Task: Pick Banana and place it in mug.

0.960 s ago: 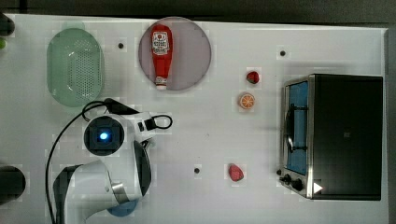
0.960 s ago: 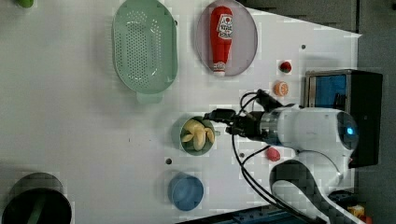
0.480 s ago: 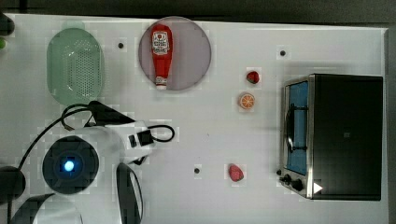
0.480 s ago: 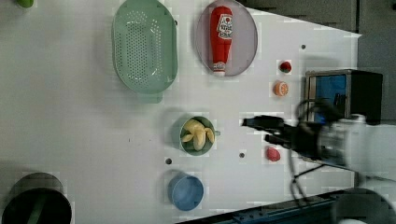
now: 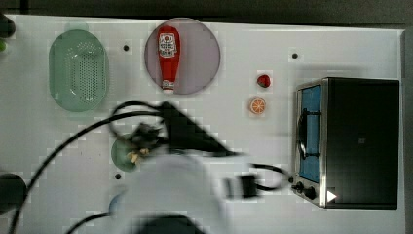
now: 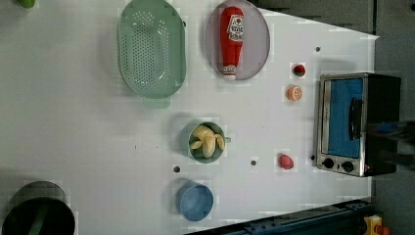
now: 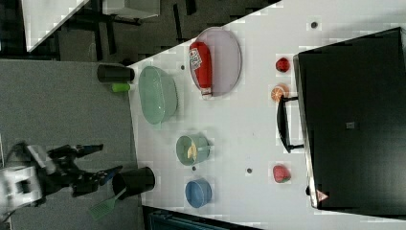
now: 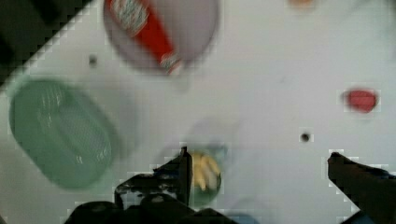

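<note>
The gripper (image 8: 266, 179) is open wide and empty: in the wrist view its two dark fingers (image 8: 180, 170) stand well apart, with bare table (image 6: 73, 122) between them. A second ago the arm reached level across the table in the left view, its fingers just beside the mug (image 6: 185, 142). Half a second later it had drawn away, and now it has left the table there except for a dark blur at the left view's right edge. In the right view the gripper hangs off the table's edge, near a black cup (image 7: 136, 181).

The banana (image 6: 208, 141) lies in the mug as pale yellow pieces heaped below the rim, and nothing touches it. By this showing the placing looks done, and the arm's retreat reads as the close of the task, not the start of a new reach.

Just beside the mug stands a blue cup (image 6: 195, 200), and a strawberry (image 6: 286, 161) lies near. Farther off are the green basket (image 6: 151, 49) and a purple plate (image 6: 259, 34) bearing a red bottle (image 6: 231, 39). Its white label carries red print, but no word of it can be read. Beyond lie an orange slice (image 6: 294, 93) and a toaster oven (image 6: 352, 122). On the oven's top there is a small triangle sticker (image 7: 321, 195) and a faint mark, neither legible.
</note>
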Controlling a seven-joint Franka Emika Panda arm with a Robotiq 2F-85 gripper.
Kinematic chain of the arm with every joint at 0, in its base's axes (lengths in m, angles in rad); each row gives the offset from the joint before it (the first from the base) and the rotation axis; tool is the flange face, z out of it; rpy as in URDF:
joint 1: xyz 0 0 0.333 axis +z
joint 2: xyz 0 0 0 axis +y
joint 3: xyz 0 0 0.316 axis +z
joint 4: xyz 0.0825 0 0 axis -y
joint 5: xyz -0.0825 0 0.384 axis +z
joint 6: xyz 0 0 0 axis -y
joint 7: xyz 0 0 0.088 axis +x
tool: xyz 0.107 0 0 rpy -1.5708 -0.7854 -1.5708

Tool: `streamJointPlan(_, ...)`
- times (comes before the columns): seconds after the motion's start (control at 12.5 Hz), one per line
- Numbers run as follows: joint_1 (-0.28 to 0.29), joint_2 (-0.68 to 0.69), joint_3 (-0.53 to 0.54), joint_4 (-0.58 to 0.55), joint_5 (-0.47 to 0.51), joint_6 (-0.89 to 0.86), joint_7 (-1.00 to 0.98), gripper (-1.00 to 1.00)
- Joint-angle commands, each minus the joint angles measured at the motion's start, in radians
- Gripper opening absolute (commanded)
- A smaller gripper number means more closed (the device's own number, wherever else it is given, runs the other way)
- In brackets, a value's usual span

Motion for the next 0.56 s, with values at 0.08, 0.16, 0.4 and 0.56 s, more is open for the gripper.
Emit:
streamJointPlan(0.08,-0.029,0.036,-0.079,0.013,-0.095,-0.032,-0.033,1.0)
streamJointPlan(0.16,-0.029,0.035,-0.097,0.024,-0.147,-0.042,-0.055,1.0)
streamJointPlan(0.4,-0.029,0.04,-0.099,0.027,-0.124,-0.094,0.021,1.0)
streamJointPlan(0.56,-0.028,0.042,-0.097,0.027,-0.123,-0.11,0.036,1.0)
